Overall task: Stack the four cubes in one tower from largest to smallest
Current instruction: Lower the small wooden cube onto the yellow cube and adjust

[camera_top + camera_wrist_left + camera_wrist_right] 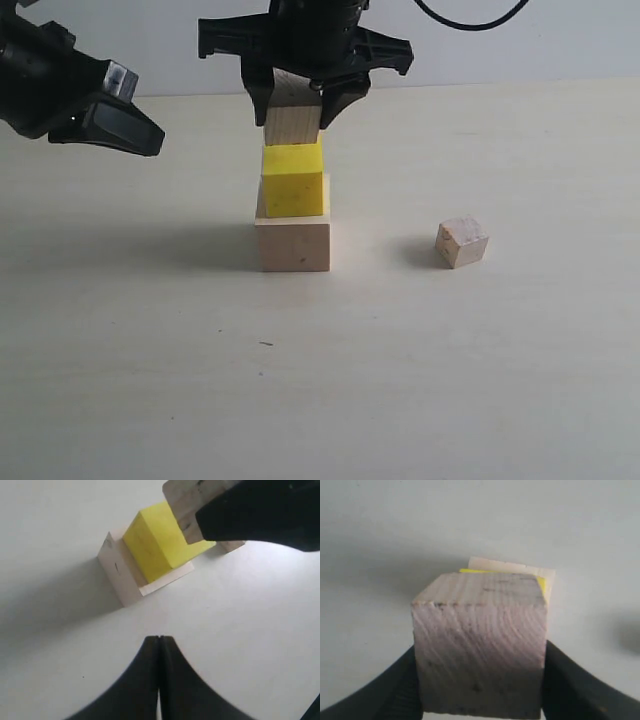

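Note:
The large pale wood cube [293,245] stands on the table with the yellow cube [294,179] on top of it. My right gripper [294,108] is shut on the medium wood cube [293,118], which hangs just over the yellow cube; whether it touches I cannot tell. In the right wrist view the medium cube [480,645] fills the space between the fingers and hides most of the yellow cube [541,586]. The smallest wood cube [461,242] lies alone on the table to the right. My left gripper [159,639] is shut and empty, raised at the left of the stack [159,545].
The pale tabletop [150,350] spreads around the stack. The left arm's black body [75,100] hovers at the upper left of the exterior view.

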You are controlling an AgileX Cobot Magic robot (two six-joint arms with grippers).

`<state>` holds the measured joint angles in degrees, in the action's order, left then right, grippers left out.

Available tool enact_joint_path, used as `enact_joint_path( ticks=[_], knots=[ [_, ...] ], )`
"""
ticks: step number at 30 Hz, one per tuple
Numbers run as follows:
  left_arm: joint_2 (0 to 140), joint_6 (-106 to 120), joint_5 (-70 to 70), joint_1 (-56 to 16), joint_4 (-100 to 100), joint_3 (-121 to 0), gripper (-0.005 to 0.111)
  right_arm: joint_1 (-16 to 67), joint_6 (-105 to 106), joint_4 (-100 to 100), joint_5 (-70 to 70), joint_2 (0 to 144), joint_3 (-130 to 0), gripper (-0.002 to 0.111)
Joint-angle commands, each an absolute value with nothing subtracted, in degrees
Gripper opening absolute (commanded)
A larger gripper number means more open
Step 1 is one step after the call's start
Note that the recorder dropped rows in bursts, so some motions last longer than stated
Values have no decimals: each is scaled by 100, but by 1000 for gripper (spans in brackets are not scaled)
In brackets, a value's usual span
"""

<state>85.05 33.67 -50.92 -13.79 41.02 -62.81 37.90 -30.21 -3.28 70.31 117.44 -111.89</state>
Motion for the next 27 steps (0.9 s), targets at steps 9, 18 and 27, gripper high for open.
enact_joint_path(
  ticks=[9, 18, 27],
  knots=[
    [8459, 3345, -5049, -1377, 4122, -6267, 0, 3795, -2842, -84, 6996, 11558, -10917, 0],
    [8459, 3345, -5064, -1377, 4122, -6267, 0, 3795, -2854, -225, 6996, 11495, -11035, 0],
    [8459, 3345, -5049, -1377, 4122, -6267, 0, 3795, -2828, -280, 6996, 11738, -11035, 0]
  ],
)
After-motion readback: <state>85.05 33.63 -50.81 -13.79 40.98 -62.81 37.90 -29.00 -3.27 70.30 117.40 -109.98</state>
